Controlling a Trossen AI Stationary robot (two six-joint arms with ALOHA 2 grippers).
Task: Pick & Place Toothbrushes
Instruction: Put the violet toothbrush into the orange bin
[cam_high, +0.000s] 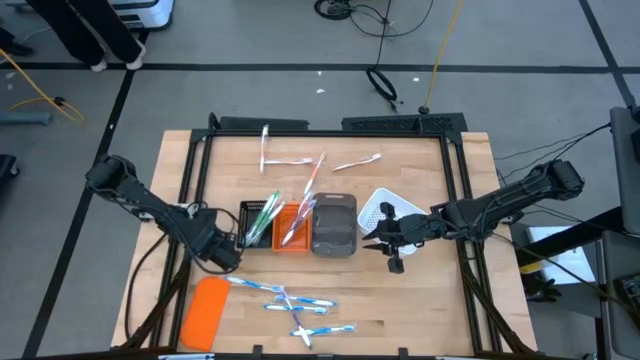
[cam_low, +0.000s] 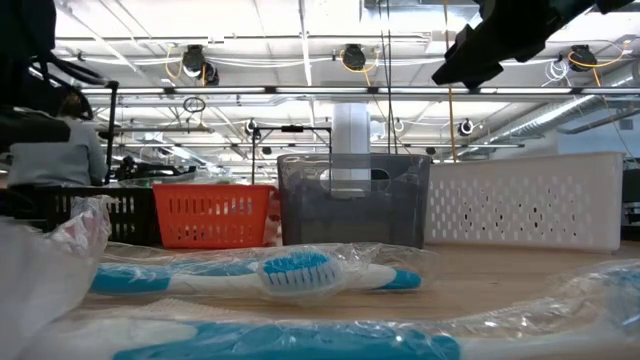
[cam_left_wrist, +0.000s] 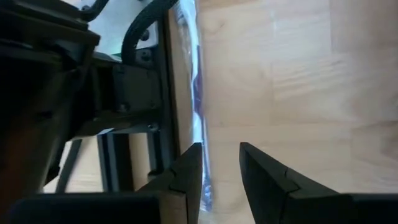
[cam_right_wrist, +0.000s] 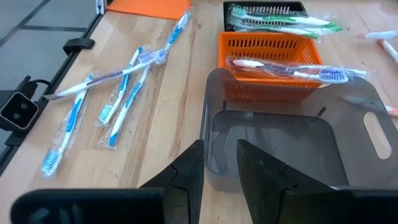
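Note:
Several wrapped blue-white toothbrushes (cam_high: 285, 298) lie loose near the table's front edge, also seen in the right wrist view (cam_right_wrist: 127, 81) and the low view (cam_low: 300, 272). Green ones (cam_right_wrist: 280, 22) lie in the black tray (cam_high: 256, 222), and purple-white ones (cam_right_wrist: 292, 68) in the orange tray (cam_high: 293, 230). A few pale ones (cam_high: 300, 160) lie at the far side. My left gripper (cam_high: 228, 255) hangs open by the black tray's near left, with bare wood between its fingers (cam_left_wrist: 221, 174) and a wrapped blue toothbrush (cam_left_wrist: 198, 93) beside one finger. My right gripper (cam_high: 383, 240) hovers open just right of the grey tray (cam_right_wrist: 273, 143).
A white tray (cam_high: 385, 210) leans at the grey tray's right. A flat orange slab (cam_high: 205, 312) lies at the front left. A black frame (cam_high: 200, 150) runs around the tabletop. Bare wood shows at the front right.

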